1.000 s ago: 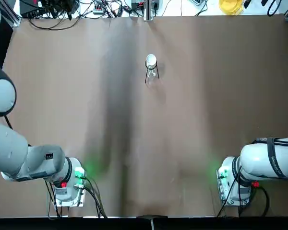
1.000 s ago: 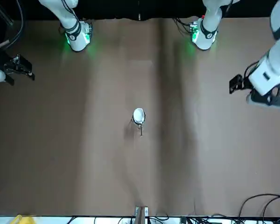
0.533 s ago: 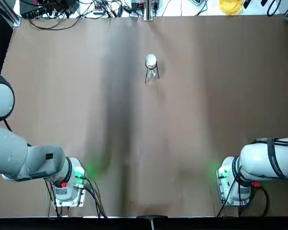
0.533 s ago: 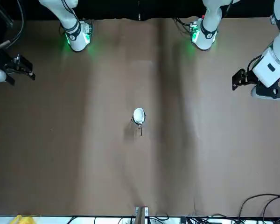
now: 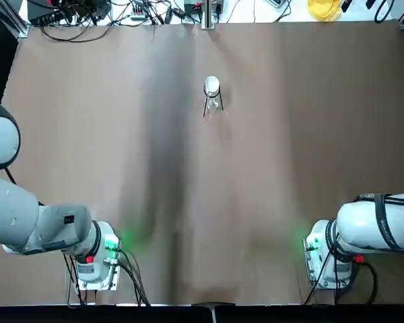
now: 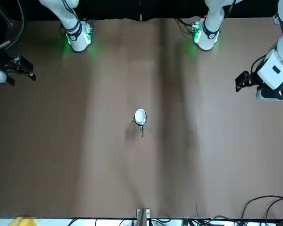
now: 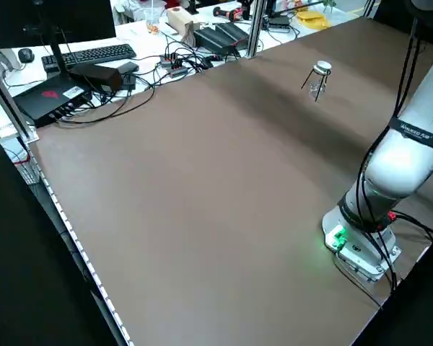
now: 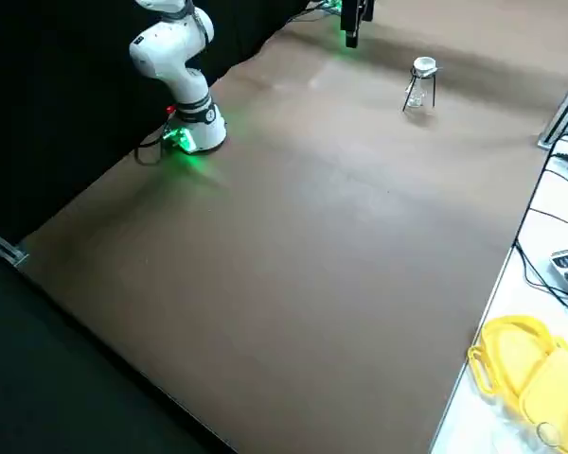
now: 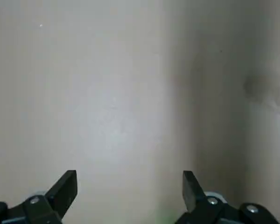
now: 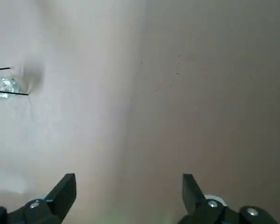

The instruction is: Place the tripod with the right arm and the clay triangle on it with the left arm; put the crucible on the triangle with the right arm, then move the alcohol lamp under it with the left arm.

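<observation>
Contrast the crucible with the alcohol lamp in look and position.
The crucible is opaque white, while the alcohol lamp is clear and shiny. The crucible sits up on top of the tripod; the lamp stands beneath, between the tripod's legs. The crucible is a cup, whereas the lamp has a rounded body. Both are small, and neither is held by a gripper.

Clay triangle (under crucible) indistinct

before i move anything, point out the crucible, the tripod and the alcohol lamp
crucible (image 8: 424, 66): right side view, on its white cup body
tripod (image 8: 434, 92): right side view, on one thin black leg
alcohol lamp (image 10: 5, 85): right wrist view, on its clear rounded body
</observation>
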Available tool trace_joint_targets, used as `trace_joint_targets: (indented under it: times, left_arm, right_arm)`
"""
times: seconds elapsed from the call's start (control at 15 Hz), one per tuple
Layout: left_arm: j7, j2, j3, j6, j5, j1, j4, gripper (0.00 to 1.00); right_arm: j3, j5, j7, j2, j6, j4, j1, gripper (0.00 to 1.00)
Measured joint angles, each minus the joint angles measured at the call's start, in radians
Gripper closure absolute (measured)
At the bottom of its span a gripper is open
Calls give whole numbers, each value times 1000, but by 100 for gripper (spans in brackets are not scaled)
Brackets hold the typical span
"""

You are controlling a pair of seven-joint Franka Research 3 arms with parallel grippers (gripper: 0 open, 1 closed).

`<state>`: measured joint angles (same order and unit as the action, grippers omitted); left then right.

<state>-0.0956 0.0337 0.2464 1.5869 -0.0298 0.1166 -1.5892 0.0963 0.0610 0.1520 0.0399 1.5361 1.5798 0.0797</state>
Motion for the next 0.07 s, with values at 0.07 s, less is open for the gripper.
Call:
trace_joint_targets:
  times: [0.07]
  left_arm:
    - [-27, 0, 1, 0, 0, 0, 0, 0]
  right_arm:
    - [0, 0, 0, 0, 0, 0, 0, 0]
